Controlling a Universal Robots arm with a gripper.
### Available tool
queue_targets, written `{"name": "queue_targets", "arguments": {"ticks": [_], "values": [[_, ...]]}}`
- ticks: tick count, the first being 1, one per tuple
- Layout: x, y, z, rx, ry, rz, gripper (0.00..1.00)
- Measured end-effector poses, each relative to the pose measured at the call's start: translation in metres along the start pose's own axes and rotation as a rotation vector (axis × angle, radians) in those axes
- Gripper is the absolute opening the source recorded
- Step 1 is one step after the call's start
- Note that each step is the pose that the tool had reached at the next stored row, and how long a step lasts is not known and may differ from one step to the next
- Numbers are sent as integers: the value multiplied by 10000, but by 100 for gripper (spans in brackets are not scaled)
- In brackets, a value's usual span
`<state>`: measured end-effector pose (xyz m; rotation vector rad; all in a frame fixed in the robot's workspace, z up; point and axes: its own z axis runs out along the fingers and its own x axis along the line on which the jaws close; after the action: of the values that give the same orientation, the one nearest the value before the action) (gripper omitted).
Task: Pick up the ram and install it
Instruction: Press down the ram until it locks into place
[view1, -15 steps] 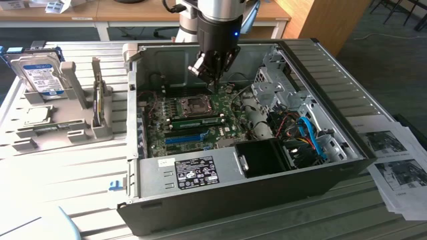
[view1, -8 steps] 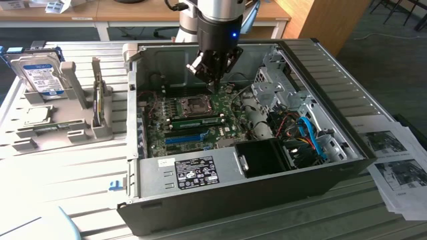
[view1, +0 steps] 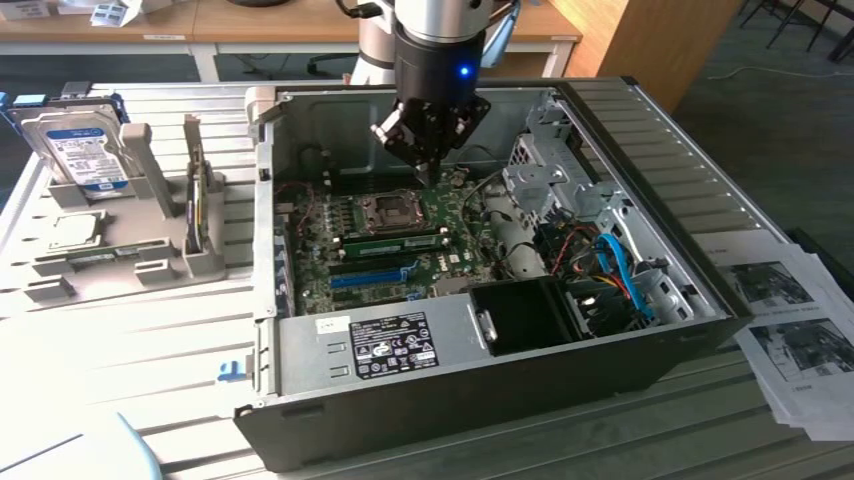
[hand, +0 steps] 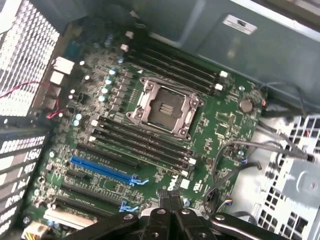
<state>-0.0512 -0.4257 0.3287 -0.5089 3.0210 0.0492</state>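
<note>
Nearest us, beside the CPU socket (view1: 395, 209), a green ram (view1: 398, 240) stick already sits in the motherboard (hand: 220, 125) slots. Just beyond the socket our gripper (view1: 424, 166) hangs, fingers pressed together and holding nothing. We judge installation still to be done.

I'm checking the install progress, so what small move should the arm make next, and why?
Probably lift the gripper straight up. It is shut with nothing in it, above the green motherboard, and the long thin green ram stick to install still waits in the holder left of the case.
</note>
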Motion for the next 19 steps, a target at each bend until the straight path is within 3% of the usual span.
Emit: {"name": "queue_targets", "arguments": {"ticks": [11, 19], "values": [[1, 0, 3, 133, -30, 1614, 9], [0, 0, 3, 139, -32, 1681, 9]]}}
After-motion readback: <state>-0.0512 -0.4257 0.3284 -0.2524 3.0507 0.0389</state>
